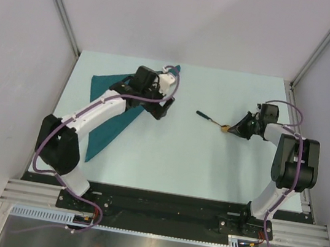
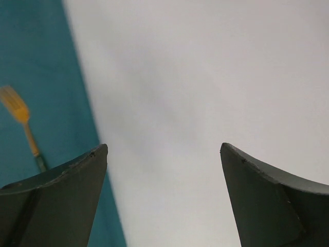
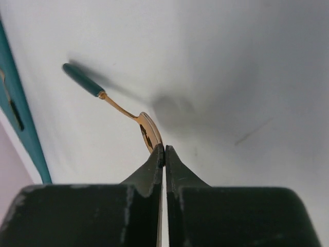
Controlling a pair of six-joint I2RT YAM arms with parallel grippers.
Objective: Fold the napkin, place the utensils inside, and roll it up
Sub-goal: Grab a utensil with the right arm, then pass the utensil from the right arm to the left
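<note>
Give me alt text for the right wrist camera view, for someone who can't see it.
The right gripper is shut on the gold bowl of a small spoon, whose dark teal handle points up and to the left over a pale table. A strip of the teal napkin runs along the left edge.

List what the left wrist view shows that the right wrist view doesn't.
Left wrist only: the open left gripper. Right wrist only: the spoon, its bowl pinched in the shut right gripper. Both: the fork lying on the napkin, the napkin's edge and the pale table.
</note>
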